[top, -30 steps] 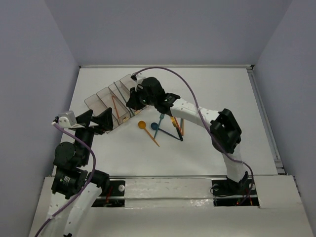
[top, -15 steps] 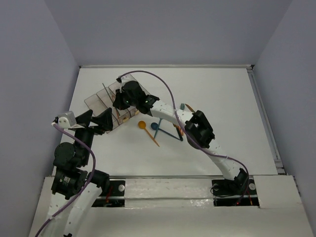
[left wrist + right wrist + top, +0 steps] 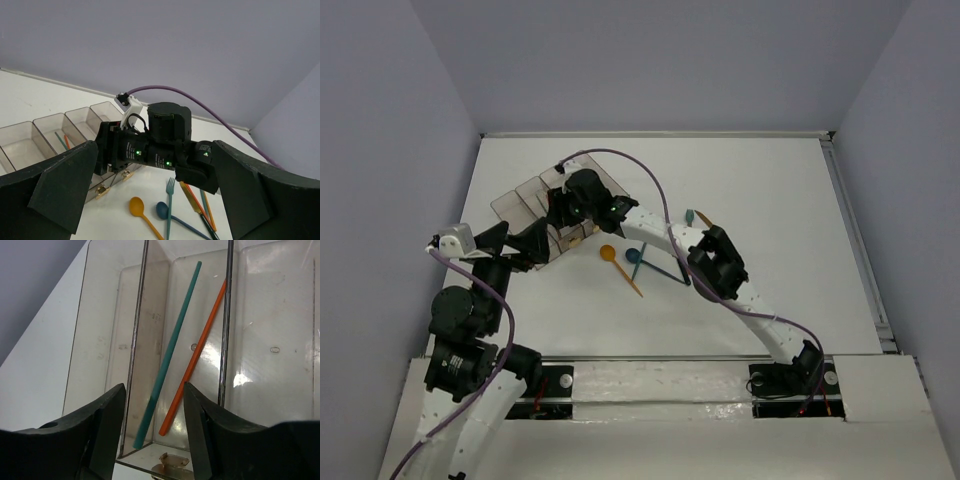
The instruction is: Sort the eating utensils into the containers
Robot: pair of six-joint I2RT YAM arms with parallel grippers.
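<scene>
The containers (image 3: pixel 515 205) are a row of clear smoky bins at the far left. My right gripper (image 3: pixel 560 207) hangs over them, open and empty. In the right wrist view its jaws (image 3: pixel 152 410) stand apart above one middle bin (image 3: pixel 270 340), where a teal utensil (image 3: pixel 170 345) and an orange one (image 3: pixel 197 350) lie side by side. My left gripper (image 3: pixel 518 243) is wide open and empty, just near of the bins (image 3: pixel 30 137). On the table lie an orange spoon (image 3: pixel 607 253), a blue spoon (image 3: pixel 633 256), a teal fork (image 3: pixel 170 200) and an orange knife (image 3: pixel 192 197).
Another utensil (image 3: pixel 698 217) lies apart to the right of my right arm. The right arm's forearm (image 3: pixel 650 222) stretches low over the loose utensils. Pale lilac walls close the table at the back and on both sides.
My right gripper has swung left from the bins' right end to above the middle bins. A thin utensil that stuck up at the bins half a second ago no longer shows there.
</scene>
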